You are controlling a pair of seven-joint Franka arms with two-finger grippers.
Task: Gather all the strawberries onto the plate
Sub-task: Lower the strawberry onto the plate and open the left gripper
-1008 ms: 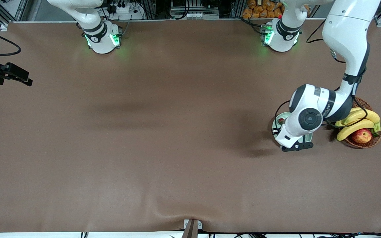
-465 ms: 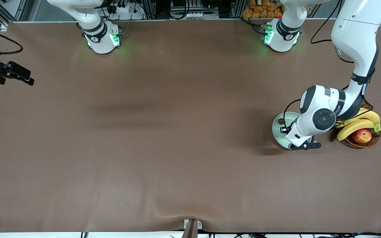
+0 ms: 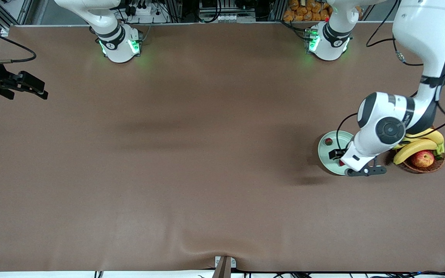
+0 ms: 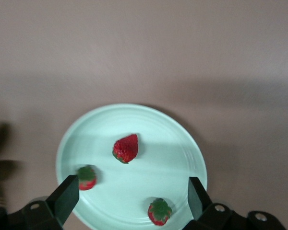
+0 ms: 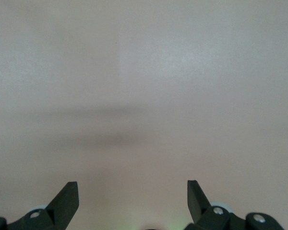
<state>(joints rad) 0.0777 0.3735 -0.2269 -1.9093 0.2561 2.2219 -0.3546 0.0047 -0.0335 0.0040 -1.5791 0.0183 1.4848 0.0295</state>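
The pale mint-green plate [image 3: 326, 154] lies near the left arm's end of the table. In the left wrist view the plate [image 4: 173, 160] holds three strawberries: one in the middle [image 4: 126, 148], one by a finger [image 4: 87, 177] and one near the rim [image 4: 159, 211]. In the front view two strawberries show; my left hand covers part of the plate. My left gripper [image 3: 339, 155] [image 4: 133, 189] is open and empty above the plate. My right gripper [image 3: 35, 87] [image 5: 133, 189] is open and empty over the bare table edge at the right arm's end.
A brown wicker basket [image 3: 425, 166] with bananas [image 3: 415, 146] and a red-yellow apple [image 3: 422, 158] stands beside the plate, toward the left arm's end. The brown table mat [image 3: 207, 154] stretches between the two arms.
My left hand has drawn back from over the plate toward the basket, uncovering more of the plate. My right gripper has shifted slightly toward the table's middle.
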